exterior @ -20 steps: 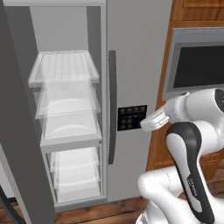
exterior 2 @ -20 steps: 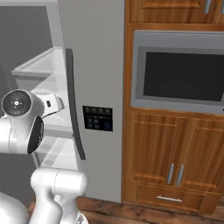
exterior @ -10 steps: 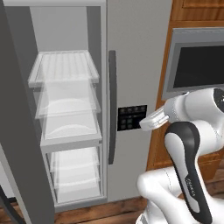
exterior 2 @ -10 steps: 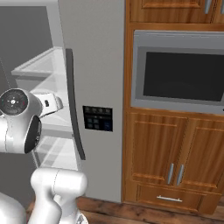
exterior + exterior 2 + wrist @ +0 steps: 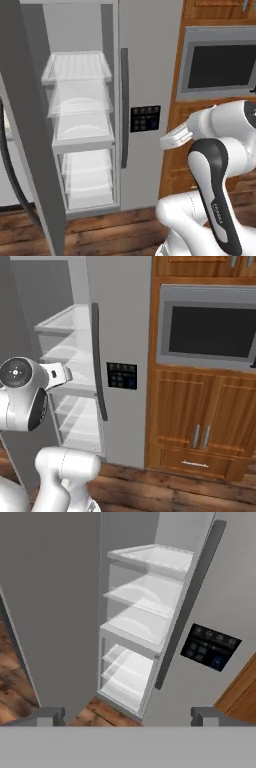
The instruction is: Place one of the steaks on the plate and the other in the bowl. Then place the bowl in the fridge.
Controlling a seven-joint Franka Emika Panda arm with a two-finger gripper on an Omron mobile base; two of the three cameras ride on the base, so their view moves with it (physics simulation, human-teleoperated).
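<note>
At the far left of the left base view, the opened left door of the fridge stands edge-on to us, with its dark bar handle curving down beside it. To its right, the open compartment exposes the white shelves; we see nothing standing on them. Further right come the closed right door with its vertical handle and the black control panel, then the built-in oven in wood cabinetry, and finally the arm.

In the hand view, the gripper faces the open compartment with its finger tips wide apart and nothing between them.

We judge the step in hand to be the last one, placing the bowl in the fridge. With the door already open and the gripper empty, either the bowl has yet to be fetched or it rests somewhere we cannot see. The next move calls for locating the bowl before any reach.

The hand view shows the spread finger tips and looks straight down the shelf stack. The right base view shows the lower cabinet doors beneath the oven. The left base view shows only part of the open door's height.
</note>
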